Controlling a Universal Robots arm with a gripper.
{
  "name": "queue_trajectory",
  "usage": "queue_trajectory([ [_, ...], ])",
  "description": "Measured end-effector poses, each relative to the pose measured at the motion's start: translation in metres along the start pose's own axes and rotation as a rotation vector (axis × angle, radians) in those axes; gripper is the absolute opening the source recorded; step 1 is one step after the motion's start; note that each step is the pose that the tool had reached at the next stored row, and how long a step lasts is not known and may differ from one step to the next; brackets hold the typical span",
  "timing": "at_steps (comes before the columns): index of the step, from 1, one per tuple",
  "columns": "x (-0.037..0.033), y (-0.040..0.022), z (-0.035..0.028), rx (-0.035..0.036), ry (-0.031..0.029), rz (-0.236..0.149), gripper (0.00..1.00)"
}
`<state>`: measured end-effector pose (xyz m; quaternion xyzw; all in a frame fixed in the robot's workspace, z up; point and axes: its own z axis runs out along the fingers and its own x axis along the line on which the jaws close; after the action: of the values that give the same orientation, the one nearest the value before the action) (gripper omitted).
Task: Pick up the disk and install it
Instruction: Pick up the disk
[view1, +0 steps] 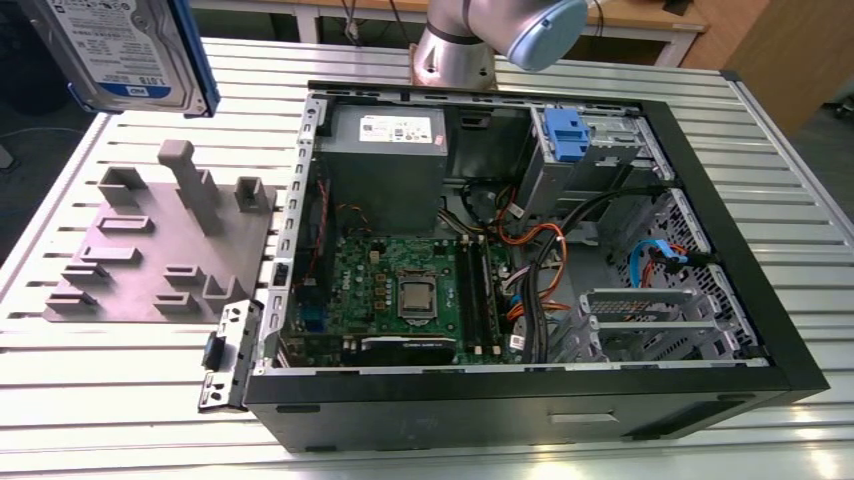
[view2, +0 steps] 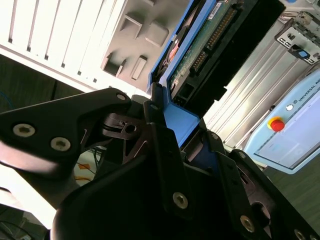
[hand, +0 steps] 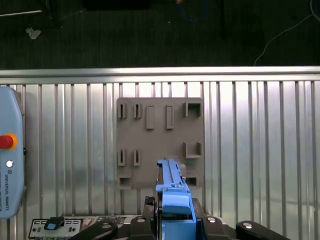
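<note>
The disk (view1: 127, 50), silver with a white-and-blue label and a blue carrier frame, hangs in the air at the exterior view's top left, above the table and clear of the grey holder plate (view1: 160, 250). In the second wrist view the disk (view2: 210, 35) shows its green circuit-board side. There my gripper (view2: 177, 117) is shut on the blue frame end, with a black finger on each side. The first wrist view has the disk (hand: 172, 190) edge-on, sticking out of my gripper (hand: 172, 220) above the holder plate (hand: 160, 142).
An open black computer case (view1: 787, 330) lies on the slatted metal table (view1: 134, 400), with a grey power supply (view1: 387, 165), a motherboard (view1: 414, 295) and a drive bay with a blue latch (view1: 567, 135). A teach pendant (hand: 10, 160) lies near the table edge.
</note>
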<state>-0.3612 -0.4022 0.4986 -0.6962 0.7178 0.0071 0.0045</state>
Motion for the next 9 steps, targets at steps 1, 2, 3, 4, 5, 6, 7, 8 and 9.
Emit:
queue_trajectory([
  [1, 0.0, -0.0006, 0.0, 0.0, -0.0001, 0.0, 0.37],
  [2, 0.0, -0.0013, 0.0, 0.0, -0.0001, 0.0, 0.37],
  [3, -0.0001, -0.002, 0.0, 0.0, 0.0, 0.0, 0.37],
  [4, -0.0001, -0.0027, 0.0, 0.0, 0.0, 0.0, 0.37],
  [5, -0.0001, -0.0033, 0.0, 0.0001, 0.0, 0.0, 0.37],
  [6, -0.0001, -0.0036, 0.0, 0.0, 0.0, 0.0, 0.37],
  [7, -0.0001, -0.0037, 0.0, 0.0, 0.0, 0.0, 0.37],
  [8, -0.0001, -0.0042, 0.0, 0.0, 0.0, 0.0, 0.37],
  [9, -0.0001, -0.0045, 0.0, 0.0, 0.0, 0.0, 0.37],
])
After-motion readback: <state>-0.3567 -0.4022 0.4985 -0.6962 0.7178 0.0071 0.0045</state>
